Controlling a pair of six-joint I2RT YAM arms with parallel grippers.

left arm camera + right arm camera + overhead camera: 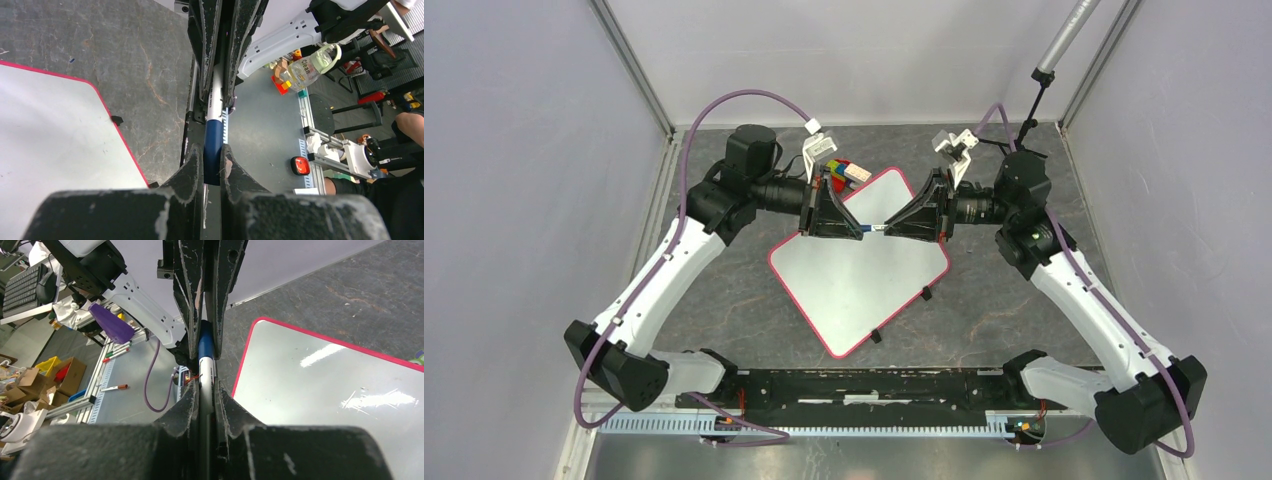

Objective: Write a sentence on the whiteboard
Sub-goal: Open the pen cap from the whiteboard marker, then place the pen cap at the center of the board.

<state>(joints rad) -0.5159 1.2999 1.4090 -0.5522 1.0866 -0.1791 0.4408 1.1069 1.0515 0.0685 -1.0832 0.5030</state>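
Dark marbled desk (pixel 724 300) under both arms, with the whiteboard (pixel 854 280) lying flat right below the fingers, no writing on it yet. Left fingers (pixel 192 165) are clamped on the blue cap (pixel 213 147), right fingers (pixel 187 400) clenched on the white barrel (pixel 207 371). Risk imo: an off-axis pull lets the barrel slip or twist in the grip, so the tip lands crooked.

Pale grey walls (pixel 514 150) with metal corner posts (pixel 629 60) box in a dark, stone-patterned tabletop (pixel 734 320) under even light.
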